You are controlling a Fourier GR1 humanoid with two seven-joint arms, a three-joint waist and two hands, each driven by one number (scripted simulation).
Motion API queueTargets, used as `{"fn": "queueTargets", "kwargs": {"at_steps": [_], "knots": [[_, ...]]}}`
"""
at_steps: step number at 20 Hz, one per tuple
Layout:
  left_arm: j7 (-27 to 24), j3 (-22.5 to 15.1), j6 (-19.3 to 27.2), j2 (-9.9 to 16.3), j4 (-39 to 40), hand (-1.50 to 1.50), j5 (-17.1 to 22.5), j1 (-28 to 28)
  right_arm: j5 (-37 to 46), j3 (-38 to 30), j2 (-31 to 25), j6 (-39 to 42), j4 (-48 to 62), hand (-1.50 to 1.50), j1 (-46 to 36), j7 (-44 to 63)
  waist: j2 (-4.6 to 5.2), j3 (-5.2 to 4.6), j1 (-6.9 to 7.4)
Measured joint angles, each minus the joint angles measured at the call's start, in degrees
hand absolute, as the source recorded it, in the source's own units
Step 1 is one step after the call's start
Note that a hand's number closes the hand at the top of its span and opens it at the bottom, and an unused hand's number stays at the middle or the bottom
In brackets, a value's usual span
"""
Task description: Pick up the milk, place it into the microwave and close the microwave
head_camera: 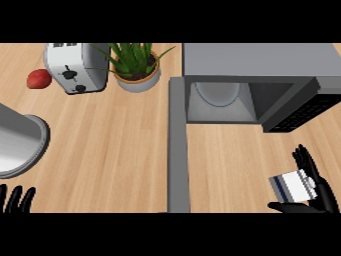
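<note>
Milk (289,186) stands on the counter by the open right hand (317,192), below and right of the microwave (265,67), fingers and thumb not yet closed on the carton. Microwave door (177,145) stands open, extending down from its left side. Left hand (9,199), far lower left of the microwave, rests with fingers straight, holding nothing.

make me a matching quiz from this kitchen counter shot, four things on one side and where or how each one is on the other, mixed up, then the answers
Things:
1. milk
2. microwave
3. toaster
4. left hand

Place or state:
A. door swung open, glass plate showing inside
B. resting open at the lower left edge
C. on the counter by the open right hand, in front of the microwave
D. far left of the counter, between a red fruit and a potted plant

Pairs: 1-C, 2-A, 3-D, 4-B
</note>
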Motion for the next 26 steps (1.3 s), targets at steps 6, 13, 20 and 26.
{"fn": "queueTargets", "kwargs": {"at_steps": [6, 13, 20, 26], "knots": [[-0.36, 1.39, -0.74, 0.38, 0.34, -1.5, 0.98, -0.7, 1.57, 0.0, 0.24, -4.65, 2.74, 1.5, -2.67, -1.93, 0.04, -0.04, 0.14], [-0.17, 1.84, -2.07, 0.87, -0.24, -1.5, 2.29, 0.53, 0.5, -2.5, 1.91, -9.11, 5.04, 1.5, -6.7, -2.64, 0.07, -0.07, 0.22], [-1.45, 1.29, -2.5, 0.13, 1.68, -1.5, 0.67, -0.03, -1.31, -5.67, 9.33, -19.41, 6.58, 1.5, -15.27, -1.32, 0.24, 0.0, 0.71], [-1.35, 2.08, -3.46, 0.29, 1.34, -1.5, 1.54, 0.77, -3.05, -6.89, 10.7, -20.3, 7.05, 1.5, -18.26, -2.13, 0.15, -0.02, 0.44]]}}
